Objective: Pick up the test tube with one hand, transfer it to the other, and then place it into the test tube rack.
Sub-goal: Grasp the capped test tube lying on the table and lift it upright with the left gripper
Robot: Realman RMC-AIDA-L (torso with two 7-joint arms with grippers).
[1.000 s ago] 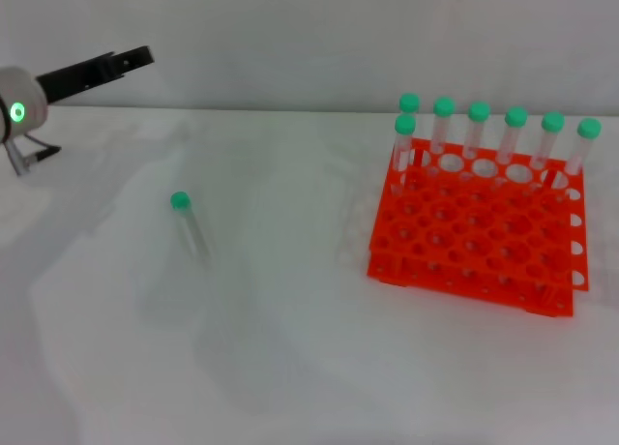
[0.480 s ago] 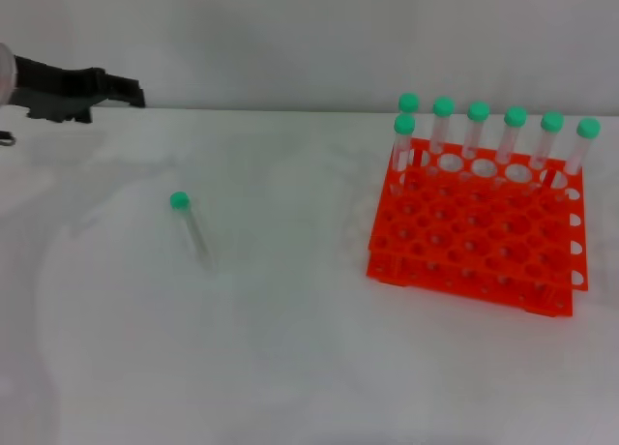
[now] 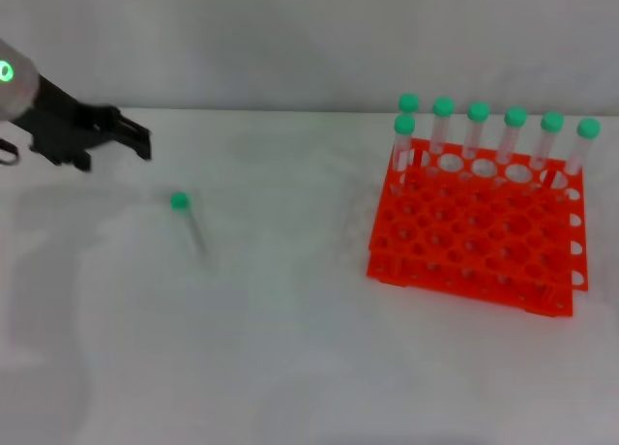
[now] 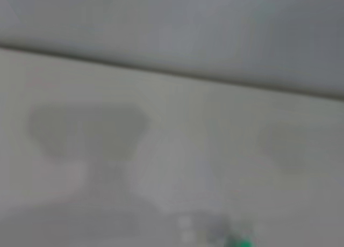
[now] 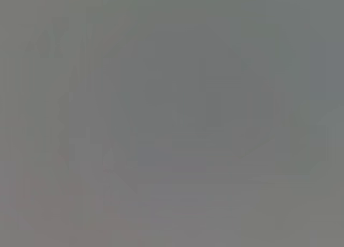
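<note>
Test tube (image 3: 190,222) lying flat on the white table (image 3: 290,368), green cap (image 3: 180,201) toward the far side, clear body angled back toward the near edge and slightly rightward. Untouched by either gripper. In the left wrist view, only a smear of green at the lower edge (image 4: 239,242), probably that same cap, too blurred to be sure.

Left gripper (image 3: 135,140) up and to the left of the tube, near it but apart, above the table's far left part. Black fingers pointing rightward and slightly down, wrist showing a green light (image 3: 6,73) at the frame's left edge. Holding nothing; the jaws stand parted.

Test tube rack (image 3: 479,227) well apart on the right side of the table, bright orange-red, 2 tiers, grid of round holes. 7 green-capped tubes (image 3: 479,126) standing upright in it: 6 along the far row, 1 more at the far left corner just in front of that row. Remaining holes open.

Right gripper out of sight in the head view; right wrist view a flat grey field, nothing to make out.
</note>
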